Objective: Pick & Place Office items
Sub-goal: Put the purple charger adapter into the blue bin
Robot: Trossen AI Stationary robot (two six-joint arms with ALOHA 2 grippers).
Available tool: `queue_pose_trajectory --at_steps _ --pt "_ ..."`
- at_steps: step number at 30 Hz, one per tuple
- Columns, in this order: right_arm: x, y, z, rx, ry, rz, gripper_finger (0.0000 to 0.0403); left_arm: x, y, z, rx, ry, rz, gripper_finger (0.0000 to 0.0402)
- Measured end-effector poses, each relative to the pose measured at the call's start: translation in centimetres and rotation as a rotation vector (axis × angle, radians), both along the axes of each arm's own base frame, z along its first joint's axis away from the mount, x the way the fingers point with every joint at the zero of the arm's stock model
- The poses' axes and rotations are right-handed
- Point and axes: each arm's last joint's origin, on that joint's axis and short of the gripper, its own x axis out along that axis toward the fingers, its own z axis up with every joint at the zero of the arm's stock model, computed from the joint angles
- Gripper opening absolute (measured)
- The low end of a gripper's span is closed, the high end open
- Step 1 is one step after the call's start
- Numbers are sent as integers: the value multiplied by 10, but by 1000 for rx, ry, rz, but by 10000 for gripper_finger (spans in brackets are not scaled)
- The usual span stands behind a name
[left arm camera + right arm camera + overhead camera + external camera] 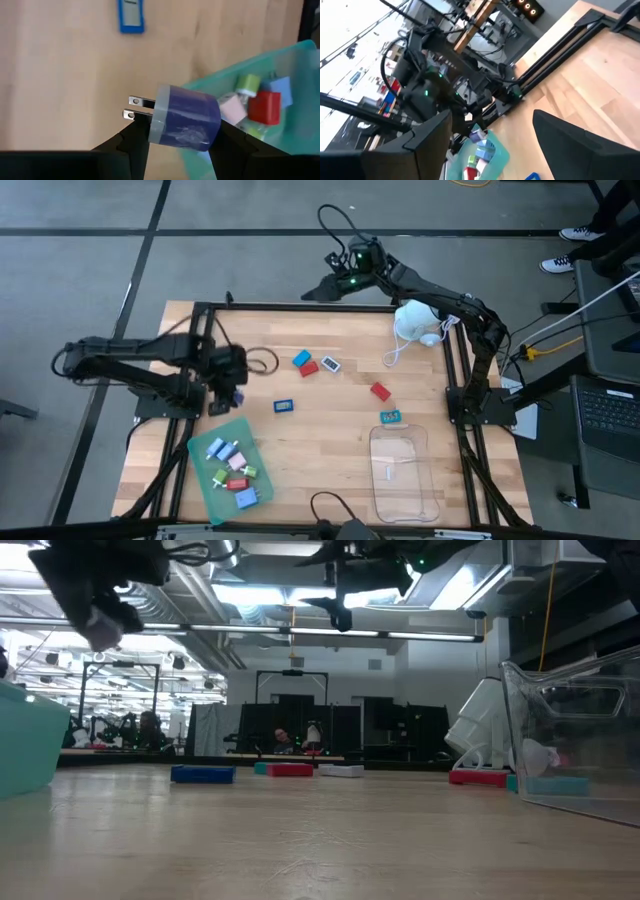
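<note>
My left gripper (226, 394) hangs over the table's left side, just beyond the far end of the green tray (205, 482), shut on a blue-purple plug adapter (186, 118) with two metal prongs. The tray holds several small office items (235, 472). More pieces lie flat on the wood: blue (301, 359), red (310, 368), white (331, 364), another red (380, 391), blue (284, 406) and teal (390, 417). My right gripper (492, 135) is open, held high past the table's far edge (322, 290), with nothing between its fingers. My left gripper pinches the adapter between its two fingers, one finger (131, 144) below the grey prong face (156, 125), the other (234, 144) at the rounded rear end (212, 122). The fingers slant down from above. The adapter is lifted clear, lying about level, its prongs (140, 107) sticking out sideways.
A clear tray (405, 475) with a small white piece stands at the near right. A white rounded device (413, 319) with a cord sits at the far right corner. Black frame rails (300, 305) run along the table's edges. Bare wood lies in the middle.
</note>
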Motion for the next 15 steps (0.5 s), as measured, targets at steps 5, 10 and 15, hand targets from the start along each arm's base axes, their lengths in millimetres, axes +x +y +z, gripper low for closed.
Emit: queue_pose_trajectory --at_steps 5,10,15 --pt "0 2 0 -6 -11 54 283 9 -34 -19 -60 -5 57 160" --pt "-1 2 0 -15 -16 80 283 9 -55 -37 -47 67 145 160" --pt "-1 3 -1 -14 -18 100 283 11 -69 -46 -51 117 187 160"
